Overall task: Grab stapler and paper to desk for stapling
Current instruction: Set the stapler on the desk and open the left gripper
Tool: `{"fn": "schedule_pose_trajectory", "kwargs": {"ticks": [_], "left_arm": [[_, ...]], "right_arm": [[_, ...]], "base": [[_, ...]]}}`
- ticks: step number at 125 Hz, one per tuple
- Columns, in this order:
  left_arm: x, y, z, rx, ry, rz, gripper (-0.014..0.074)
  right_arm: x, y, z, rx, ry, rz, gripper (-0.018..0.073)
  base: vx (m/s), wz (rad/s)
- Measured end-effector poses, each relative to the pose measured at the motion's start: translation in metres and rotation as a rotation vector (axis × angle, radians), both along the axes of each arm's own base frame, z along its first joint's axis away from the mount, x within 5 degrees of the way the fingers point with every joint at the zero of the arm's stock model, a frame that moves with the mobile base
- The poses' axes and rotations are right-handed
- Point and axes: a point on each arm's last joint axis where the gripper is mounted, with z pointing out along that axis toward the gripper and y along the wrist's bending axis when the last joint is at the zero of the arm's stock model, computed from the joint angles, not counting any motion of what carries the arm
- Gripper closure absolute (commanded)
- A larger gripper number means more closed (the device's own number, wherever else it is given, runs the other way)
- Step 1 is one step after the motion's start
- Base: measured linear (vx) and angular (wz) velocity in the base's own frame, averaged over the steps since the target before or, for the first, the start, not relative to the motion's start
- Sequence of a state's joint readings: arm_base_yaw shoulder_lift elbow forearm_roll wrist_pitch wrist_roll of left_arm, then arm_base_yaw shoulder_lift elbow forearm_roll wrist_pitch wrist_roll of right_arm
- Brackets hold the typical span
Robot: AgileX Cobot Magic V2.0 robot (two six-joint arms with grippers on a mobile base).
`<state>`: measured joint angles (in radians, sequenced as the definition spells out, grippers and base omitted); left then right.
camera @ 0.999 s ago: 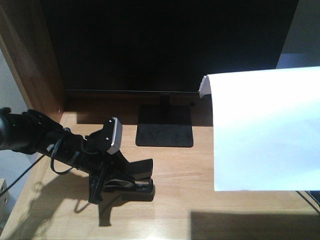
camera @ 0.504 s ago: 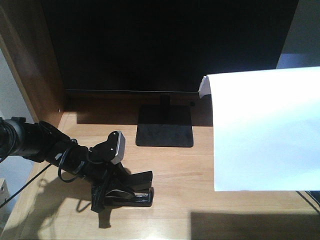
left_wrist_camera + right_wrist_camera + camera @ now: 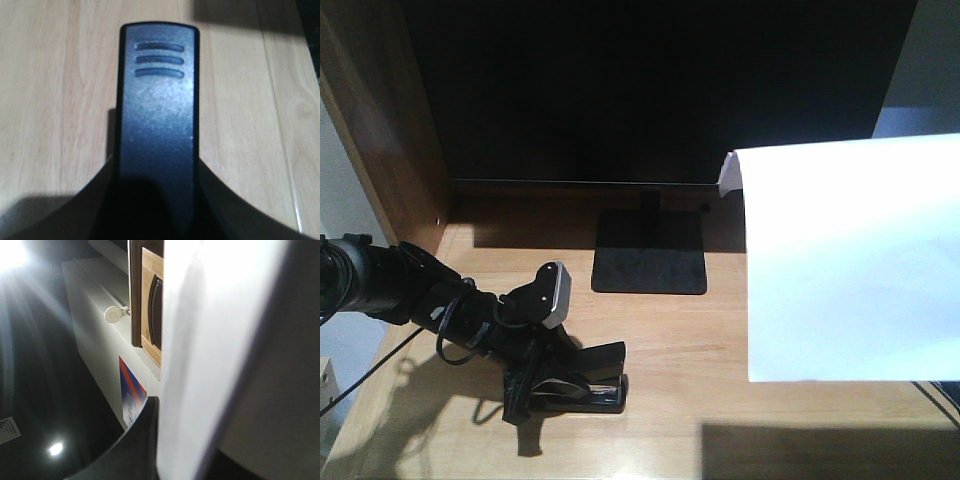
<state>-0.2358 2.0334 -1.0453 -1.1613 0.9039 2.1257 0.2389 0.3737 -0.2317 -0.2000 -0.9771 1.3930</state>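
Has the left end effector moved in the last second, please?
Yes: the left end effector shifted down toward the desk.

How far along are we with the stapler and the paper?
Done: the stapler looks set down on the desk, with the left gripper clamped on its sides. In hand: the right gripper holds the paper in the air over the desk's right side. Left: lay the paper on the desk, release the stapler, then staple.
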Motion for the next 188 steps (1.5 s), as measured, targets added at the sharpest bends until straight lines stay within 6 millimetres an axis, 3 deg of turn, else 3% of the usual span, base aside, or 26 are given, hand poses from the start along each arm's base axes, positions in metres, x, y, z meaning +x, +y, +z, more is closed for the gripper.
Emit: {"fn": "schedule_pose_trajectory", "kwargs": {"ticks": [17, 39, 65, 111, 135, 142, 145, 154, 172, 188], "left_arm": [[0.000, 0.000, 0.000, 0.000, 0.008, 0.006, 0.0122], [0.000, 0.000, 0.000, 0.001, 0.057, 0.052, -0.0137], [0.000, 0.000, 0.002, 0.000, 0.076, 0.074, -0.0120], [-0.002, 0.005, 0.044, -0.017, -0.023, 0.080, 0.0060], [-0.005, 0.013, 0.071, -0.017, -0.034, 0.140, 0.0229], [-0.007, 0.015, 0.083, -0.026, -0.044, 0.160, 0.0310], [-0.008, 0.016, 0.090, -0.031, -0.058, 0.168, 0.0388], [-0.011, 0.017, 0.100, -0.042, -0.077, 0.167, 0.0465], [-0.015, 0.017, 0.107, -0.052, -0.084, 0.152, 0.0605], [-0.015, 0.017, 0.106, -0.046, -0.084, 0.147, 0.0605]], "right_arm": [[0.000, 0.000, 0.000, 0.000, 0.000, 0.000, 0.0566], [0.000, 0.000, 0.000, 0.000, 0.000, 0.000, 0.0566], [0.000, 0.000, 0.000, 0.000, 0.000, 0.000, 0.0566], [0.000, 0.000, 0.000, 0.000, 0.000, 0.000, 0.0566], [0.000, 0.000, 0.000, 0.000, 0.000, 0.000, 0.0566], [0.000, 0.000, 0.000, 0.000, 0.000, 0.000, 0.0566], [0.000, 0.000, 0.000, 0.000, 0.000, 0.000, 0.0566], [0.000, 0.000, 0.000, 0.000, 0.000, 0.000, 0.0566], [0.000, 0.000, 0.000, 0.000, 0.000, 0.000, 0.0566], [0.000, 0.000, 0.000, 0.000, 0.000, 0.000, 0.0566]], "base": [[0.00, 0.00], [0.00, 0.00], [0.00, 0.00], [0.00, 0.00], [0.00, 0.00], [0.00, 0.00], [0.00, 0.00], [0.00, 0.00], [0.00, 0.00], [0.00, 0.00]]}}
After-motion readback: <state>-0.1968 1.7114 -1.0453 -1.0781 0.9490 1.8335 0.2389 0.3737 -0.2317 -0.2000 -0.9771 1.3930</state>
